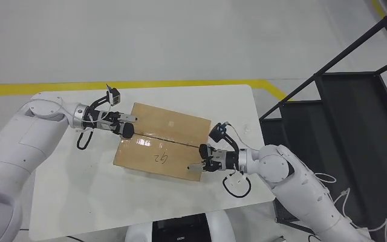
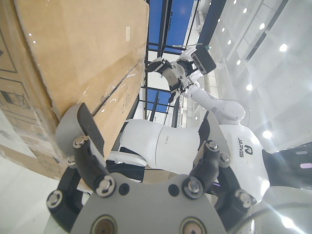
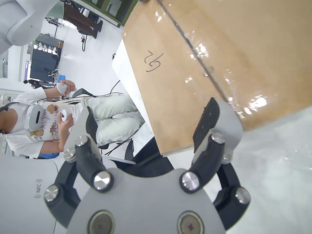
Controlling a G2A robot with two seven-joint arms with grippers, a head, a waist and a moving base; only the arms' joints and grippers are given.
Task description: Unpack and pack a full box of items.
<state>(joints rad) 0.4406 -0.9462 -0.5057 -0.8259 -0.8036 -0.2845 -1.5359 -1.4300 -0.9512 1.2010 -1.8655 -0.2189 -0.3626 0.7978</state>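
Observation:
A closed brown cardboard box (image 1: 160,141) lies at an angle on the white table (image 1: 78,193). Clear tape runs along its middle seam, and a handwritten mark sits on one flap. My left gripper (image 1: 124,129) is at the box's left end, open, with one fingertip (image 2: 85,120) against the top edge where the seam (image 2: 117,83) ends. My right gripper (image 1: 205,158) is at the opposite end, also open, one fingertip (image 3: 212,115) touching the taped seam end on the box (image 3: 195,37). In the left wrist view the box (image 2: 80,37) fills one side and the right gripper (image 2: 165,79) shows beyond it.
The table's near edge runs well clear of the box's right corner. Black metal stairs (image 1: 338,109) stand just off the table's right side. A yellow floor line (image 1: 151,86) runs behind the table. Bare tabletop lies in front of the box and to its left.

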